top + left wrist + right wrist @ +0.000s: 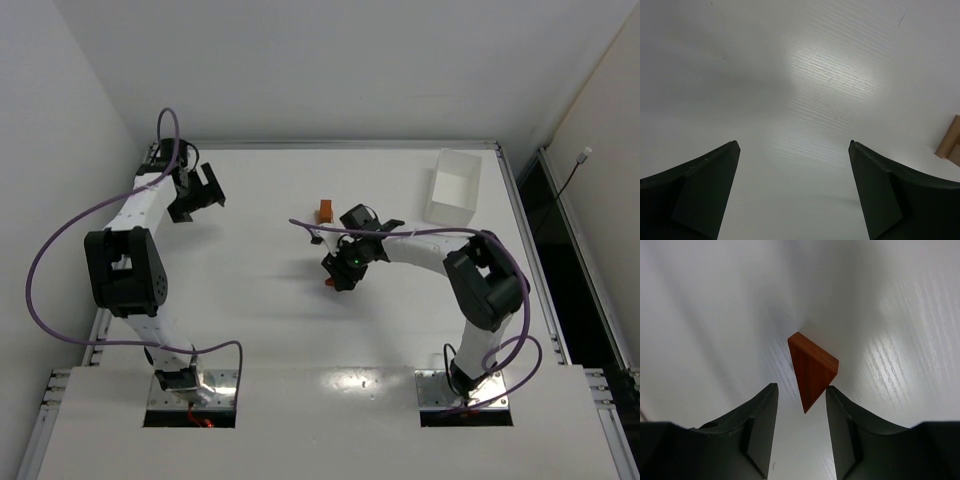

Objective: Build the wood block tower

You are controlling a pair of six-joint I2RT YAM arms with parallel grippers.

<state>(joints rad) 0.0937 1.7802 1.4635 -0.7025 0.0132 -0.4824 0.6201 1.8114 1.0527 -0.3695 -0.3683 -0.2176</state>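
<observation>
A reddish-brown triangular wedge (812,370) lies on the white table, its pointed end reaching in between the tips of my right gripper (801,387). The jaws stand partly apart around that point: the right fingertip is at the wedge's corner and a gap shows on the left side. From above, the right gripper (338,275) is mid-table with the wedge (329,281) just under it. The wood block tower (325,211) stands as a short orange-brown piece a little farther back; its tan edge (951,142) shows in the left wrist view. My left gripper (793,142) is open over bare table at the far left (200,195).
A white rectangular tray (455,185) stands at the back right. A purple cable runs along each arm. Raised rails border the table on the far and right sides.
</observation>
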